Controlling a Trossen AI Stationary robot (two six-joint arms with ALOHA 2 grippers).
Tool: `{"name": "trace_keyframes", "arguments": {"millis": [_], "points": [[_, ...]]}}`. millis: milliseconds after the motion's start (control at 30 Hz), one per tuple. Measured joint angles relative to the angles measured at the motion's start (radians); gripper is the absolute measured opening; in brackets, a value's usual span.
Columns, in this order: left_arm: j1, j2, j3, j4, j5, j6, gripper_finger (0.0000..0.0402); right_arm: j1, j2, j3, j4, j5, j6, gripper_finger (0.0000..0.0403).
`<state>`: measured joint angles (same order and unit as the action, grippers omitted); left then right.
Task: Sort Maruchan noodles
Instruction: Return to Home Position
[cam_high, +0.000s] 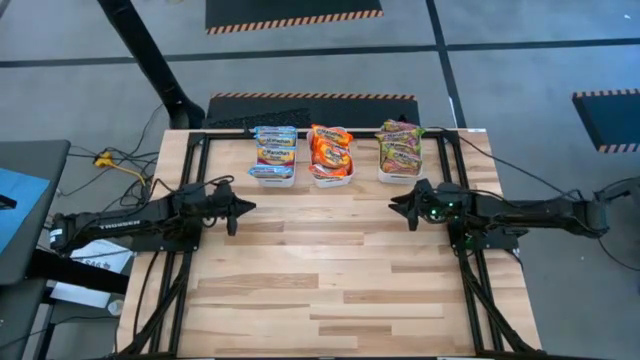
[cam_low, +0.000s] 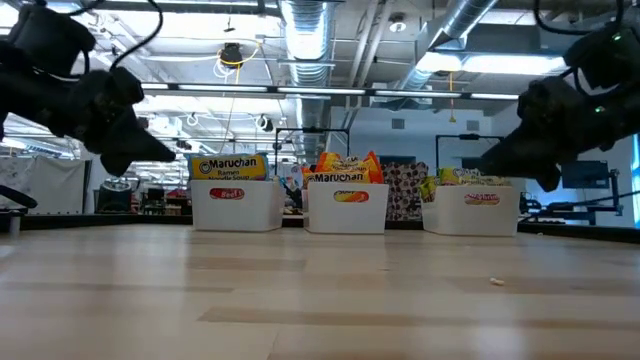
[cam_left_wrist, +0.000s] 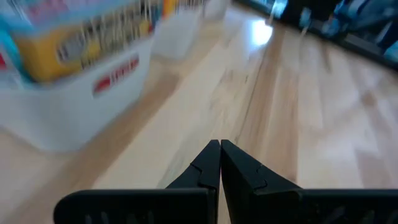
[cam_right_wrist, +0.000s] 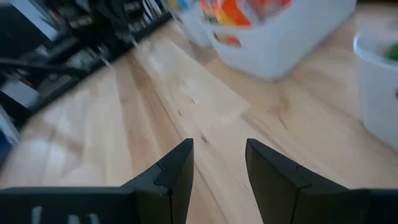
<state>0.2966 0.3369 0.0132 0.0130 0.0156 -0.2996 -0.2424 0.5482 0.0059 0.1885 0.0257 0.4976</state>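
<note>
- Black, two-fingered, the left gripper (cam_left_wrist: 219, 143) hovers over bare boards on the table's left side. Its fingers are pressed together and hold nothing.
- Opposite it and well apart, the right gripper (cam_right_wrist: 219, 144) hangs with its fingers spread, and only wood shows through the gap.
- Both are above the light wooden plank table (cam_high: 330, 290), short of the bins.
- Three white rectangular plastic bins stand in a row at the far edge: the left bin (cam_high: 272, 181), the middle bin (cam_high: 330, 183) and the right bin (cam_high: 398, 177).
- The glossy yellow-and-blue noodle packets (cam_high: 276, 147) fill the left bin, the orange-red noodle packets (cam_high: 331, 148) the middle bin, and the green-pink noodle packets (cam_high: 400, 145) the right bin.
- The packets overlap, so their count cannot be told.
- From table height only their upper edges clear the rims.
- In both wrist views the bins are smeared and cut off.
</note>
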Motion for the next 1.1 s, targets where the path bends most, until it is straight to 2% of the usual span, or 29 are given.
{"name": "trace_keyframes", "arguments": {"millis": [333, 733, 933, 1100], "points": [[-0.025, -0.191, 0.000, 0.001, -0.005, 0.000, 0.0000, 0.000, -0.291, 0.000, -0.152, 0.000, 0.000, 0.0170], [-0.025, -0.288, 0.000, 0.002, -0.005, 0.000, 0.0000, 0.000, -0.532, -0.001, -0.155, 0.000, 0.000, 0.0170], [-0.025, -0.336, 0.000, 0.002, -0.005, 0.000, 0.0000, 0.000, -0.547, -0.002, -0.147, 0.000, 0.000, 0.0170], [-0.025, -0.331, 0.000, 0.002, -0.004, 0.000, 0.0000, 0.000, -0.546, -0.002, -0.163, 0.000, 0.000, 0.0170]]}}
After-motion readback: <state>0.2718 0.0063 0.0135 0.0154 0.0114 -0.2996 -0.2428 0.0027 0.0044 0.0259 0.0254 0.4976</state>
